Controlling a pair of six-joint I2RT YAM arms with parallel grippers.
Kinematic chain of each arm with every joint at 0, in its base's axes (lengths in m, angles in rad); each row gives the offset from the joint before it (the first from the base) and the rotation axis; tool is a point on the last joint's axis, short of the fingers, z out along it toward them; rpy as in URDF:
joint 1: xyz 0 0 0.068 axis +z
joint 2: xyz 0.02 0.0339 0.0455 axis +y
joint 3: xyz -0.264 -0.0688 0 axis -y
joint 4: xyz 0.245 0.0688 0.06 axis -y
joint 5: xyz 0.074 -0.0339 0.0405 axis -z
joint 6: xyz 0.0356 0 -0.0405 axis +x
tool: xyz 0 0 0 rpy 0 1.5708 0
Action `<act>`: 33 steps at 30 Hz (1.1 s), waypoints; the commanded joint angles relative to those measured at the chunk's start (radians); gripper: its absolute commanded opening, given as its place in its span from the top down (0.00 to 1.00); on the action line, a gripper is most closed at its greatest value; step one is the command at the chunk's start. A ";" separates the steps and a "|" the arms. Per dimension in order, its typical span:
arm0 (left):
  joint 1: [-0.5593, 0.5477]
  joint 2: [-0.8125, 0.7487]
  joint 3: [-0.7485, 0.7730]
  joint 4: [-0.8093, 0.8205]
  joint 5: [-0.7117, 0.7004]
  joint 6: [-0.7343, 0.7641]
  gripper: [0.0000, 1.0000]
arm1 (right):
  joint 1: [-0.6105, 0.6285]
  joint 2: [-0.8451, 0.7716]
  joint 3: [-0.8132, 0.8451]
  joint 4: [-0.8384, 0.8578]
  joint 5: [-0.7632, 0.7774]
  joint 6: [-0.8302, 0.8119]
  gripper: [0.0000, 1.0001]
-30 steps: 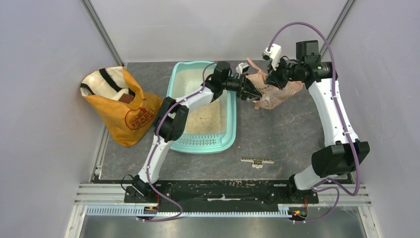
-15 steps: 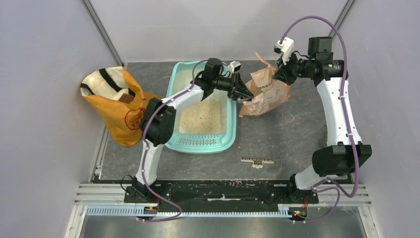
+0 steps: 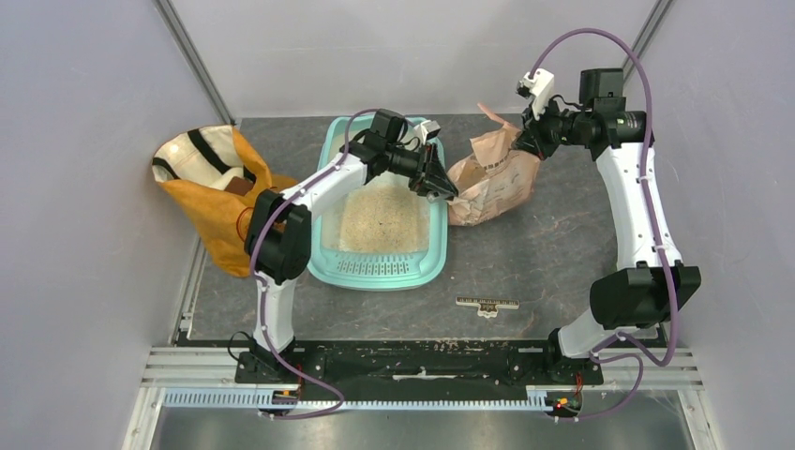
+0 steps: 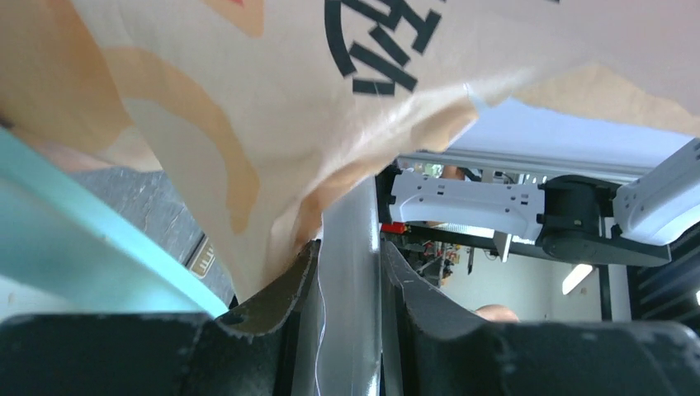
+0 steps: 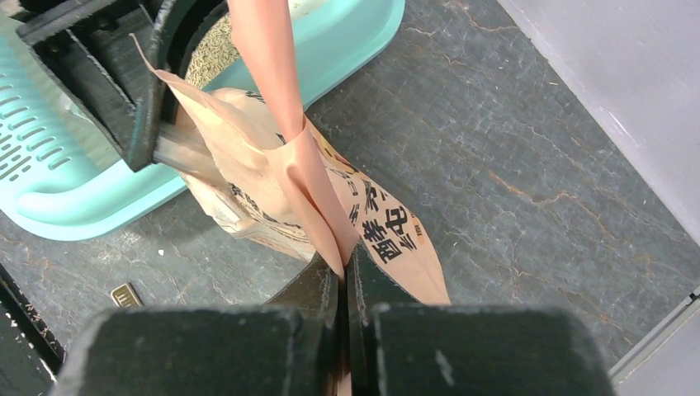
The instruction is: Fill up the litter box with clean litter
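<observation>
The mint-teal litter box [image 3: 380, 278] lies at the middle of the table, with a beige heap of clean litter [image 3: 380, 220] inside. A crumpled pink-tan paper bag [image 3: 492, 178] stands against the box's right rim. My left gripper [image 3: 441, 190] reaches over that rim and is shut on a clear plastic thing at the bag's open mouth; in the left wrist view the gripper [image 4: 351, 247] has this clear thing between its jaws, under the bag [image 4: 248, 82]. My right gripper [image 5: 342, 268] is shut on the bag's top flap [image 5: 285, 124], above the bag's back right [image 3: 520, 141].
An orange-yellow bag [image 3: 230, 202] with black straps stands left of the box, close to the left wall. A small ruler-like strip [image 3: 487, 304] lies on the table in front of the paper bag. Grey walls enclose the back and both sides.
The paper bag has moved left, closer to the box. My left gripper moved left and nearer with the clear plastic thing. The right gripper shifted right, still on the flap.
</observation>
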 commanded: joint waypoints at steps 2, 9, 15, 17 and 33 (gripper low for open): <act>0.029 -0.098 -0.032 -0.135 0.059 0.145 0.98 | -0.001 -0.048 0.021 0.181 -0.093 0.040 1.00; 0.059 -0.141 -0.116 0.027 0.099 0.015 0.98 | -0.001 -0.056 -0.012 0.185 -0.093 0.022 1.00; 0.084 -0.180 -0.158 0.011 0.112 0.021 0.98 | -0.029 -0.052 -0.025 0.187 -0.085 0.021 1.00; 0.091 -0.195 -0.175 0.003 0.117 0.028 0.98 | -0.029 -0.054 -0.033 0.188 -0.086 0.022 1.00; 0.142 -0.287 -0.277 -0.004 0.167 0.035 0.98 | -0.030 -0.058 -0.077 0.187 -0.072 -0.012 1.00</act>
